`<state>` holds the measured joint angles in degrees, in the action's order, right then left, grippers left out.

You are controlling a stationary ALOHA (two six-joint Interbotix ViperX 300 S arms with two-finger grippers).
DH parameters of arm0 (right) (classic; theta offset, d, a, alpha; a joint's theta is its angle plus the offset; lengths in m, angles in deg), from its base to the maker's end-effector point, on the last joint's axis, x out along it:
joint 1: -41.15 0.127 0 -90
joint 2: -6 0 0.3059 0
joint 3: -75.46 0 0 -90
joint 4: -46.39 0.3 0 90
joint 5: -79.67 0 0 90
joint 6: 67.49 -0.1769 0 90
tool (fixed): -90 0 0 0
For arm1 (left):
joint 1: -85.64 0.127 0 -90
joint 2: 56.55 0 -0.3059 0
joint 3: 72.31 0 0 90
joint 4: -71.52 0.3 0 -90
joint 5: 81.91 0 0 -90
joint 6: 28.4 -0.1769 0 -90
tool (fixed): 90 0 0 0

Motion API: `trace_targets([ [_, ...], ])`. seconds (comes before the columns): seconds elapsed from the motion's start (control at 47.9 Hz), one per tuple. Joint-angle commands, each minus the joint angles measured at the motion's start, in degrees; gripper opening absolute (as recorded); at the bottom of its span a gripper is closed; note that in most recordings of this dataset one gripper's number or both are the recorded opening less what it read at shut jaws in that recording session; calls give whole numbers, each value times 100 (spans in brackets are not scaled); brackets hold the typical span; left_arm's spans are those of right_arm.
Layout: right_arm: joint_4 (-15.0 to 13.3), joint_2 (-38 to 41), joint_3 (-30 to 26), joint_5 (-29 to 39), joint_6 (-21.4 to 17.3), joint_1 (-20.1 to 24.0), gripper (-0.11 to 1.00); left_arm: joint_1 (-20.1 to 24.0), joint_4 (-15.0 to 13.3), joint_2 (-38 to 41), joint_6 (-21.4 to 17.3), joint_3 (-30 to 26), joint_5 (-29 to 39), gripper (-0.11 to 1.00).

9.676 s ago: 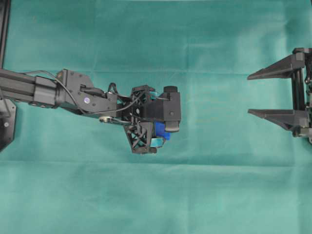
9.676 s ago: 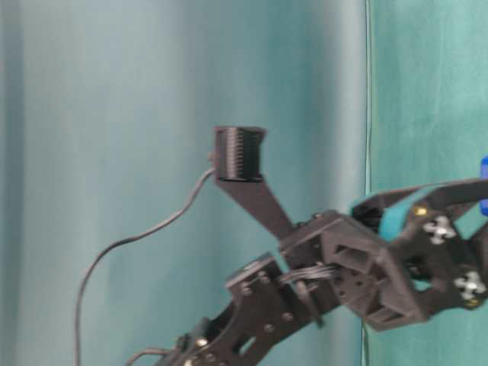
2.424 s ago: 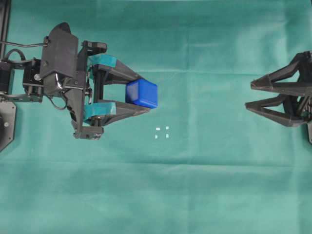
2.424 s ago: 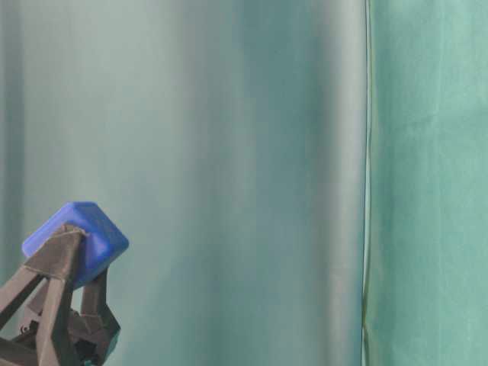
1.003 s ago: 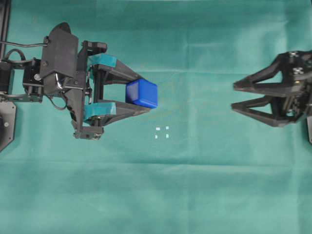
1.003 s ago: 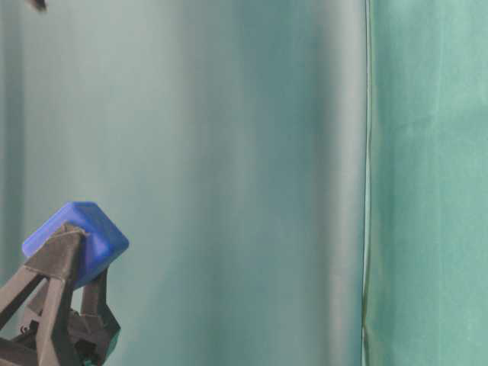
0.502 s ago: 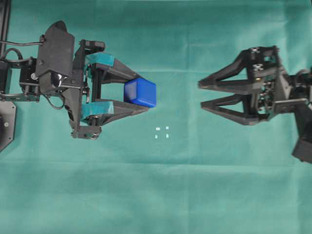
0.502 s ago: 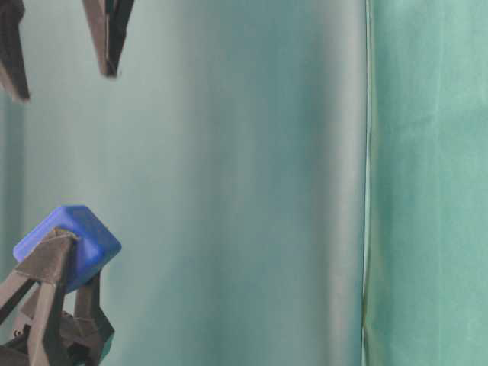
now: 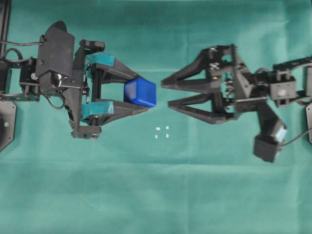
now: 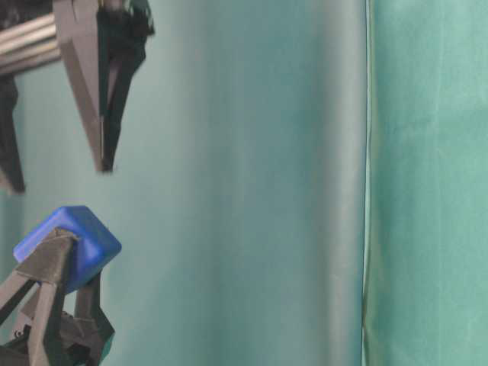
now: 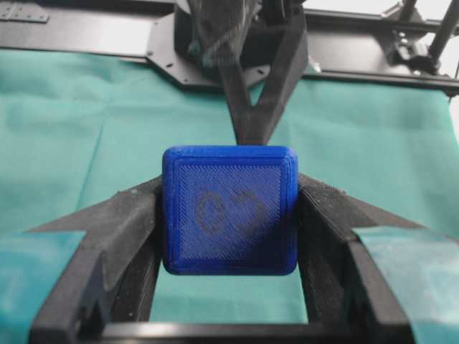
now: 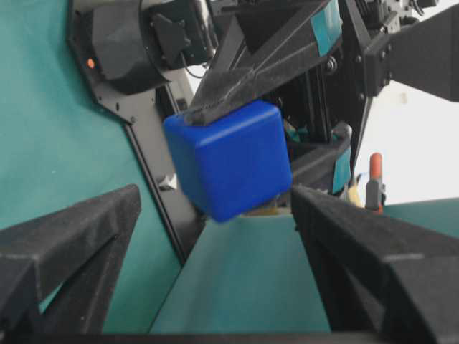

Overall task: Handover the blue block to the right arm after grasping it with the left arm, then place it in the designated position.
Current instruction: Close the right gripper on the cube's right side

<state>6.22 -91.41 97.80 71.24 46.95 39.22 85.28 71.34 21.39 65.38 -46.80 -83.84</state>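
The left gripper (image 9: 146, 95) pinches the blue block (image 9: 140, 92) between its dark fingertips, held above the green cloth (image 9: 156, 195). Just beyond it, the right gripper (image 9: 165, 93) stands spread wide, its tips just short of the block, not touching it.

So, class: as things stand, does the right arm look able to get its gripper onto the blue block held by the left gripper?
Probably yes. The right gripper is open and faces the blue block, which sticks out past the left gripper's fingertips. Nothing lies between them; only a small gap remains.
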Motion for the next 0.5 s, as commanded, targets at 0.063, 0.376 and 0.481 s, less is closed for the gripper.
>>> trace_targets([
  [0.063, -35, 316, -527, -35, 0, 0, 93, 18, -9, -97, 0, -44, -35, 46],
  [0.376, -132, 817, -1055, -35, 26, 0, 93, 18, -9, -97, 0, -53, -35, 47],
  [0.481, -141, 905, -1160, -44, 26, 0, 93, 18, -9, -97, 0, -53, -26, 47],
])
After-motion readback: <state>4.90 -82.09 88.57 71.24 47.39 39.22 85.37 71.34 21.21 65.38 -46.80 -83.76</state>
